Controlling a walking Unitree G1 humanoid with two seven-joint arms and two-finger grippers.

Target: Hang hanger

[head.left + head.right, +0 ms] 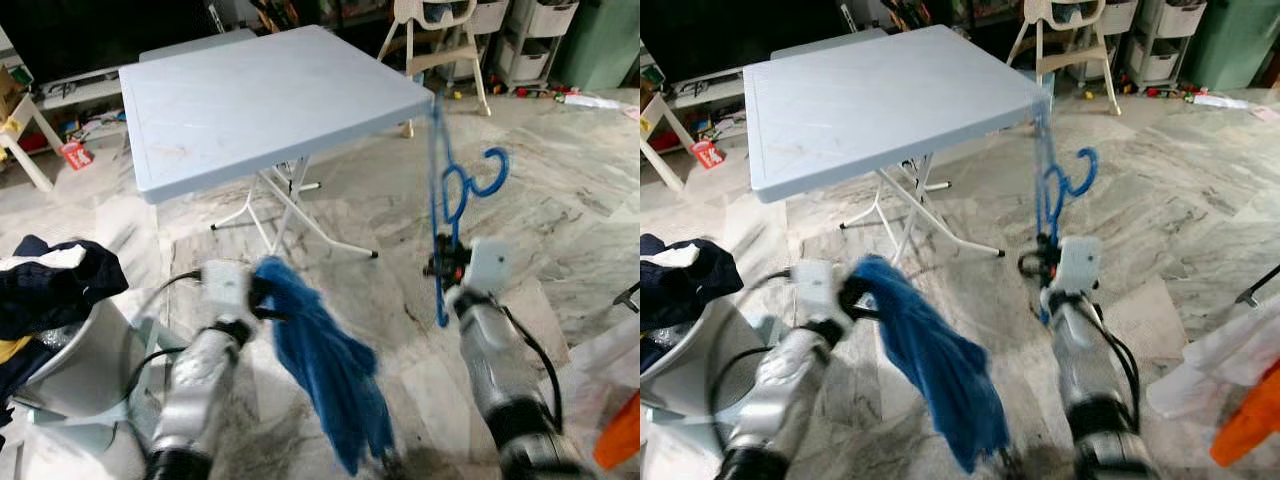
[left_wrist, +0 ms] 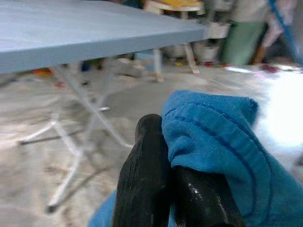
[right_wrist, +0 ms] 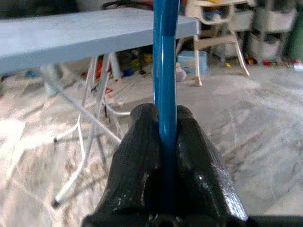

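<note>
Hanger (image 1: 445,190), thin blue plastic, pinched in right hand (image 3: 163,130).

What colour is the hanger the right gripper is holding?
Blue. The hanger shows best in the left eye view, pinched in the right gripper.

Both silver arms reach forward from the near edge of the scene, forearms angled up and away from the body. The left end effector (image 1: 262,298) is clamped on a fold of blue cloth (image 1: 325,365), its two black fingers (image 2: 147,175) pressed together with the fabric bunched over one side. The right end effector (image 1: 440,268) is raised a little farther out and closed on the straight bar of a blue hanger (image 1: 452,195); its fingertips look blurred in the head views, but the wrist view shows them pinching the bar.
</note>
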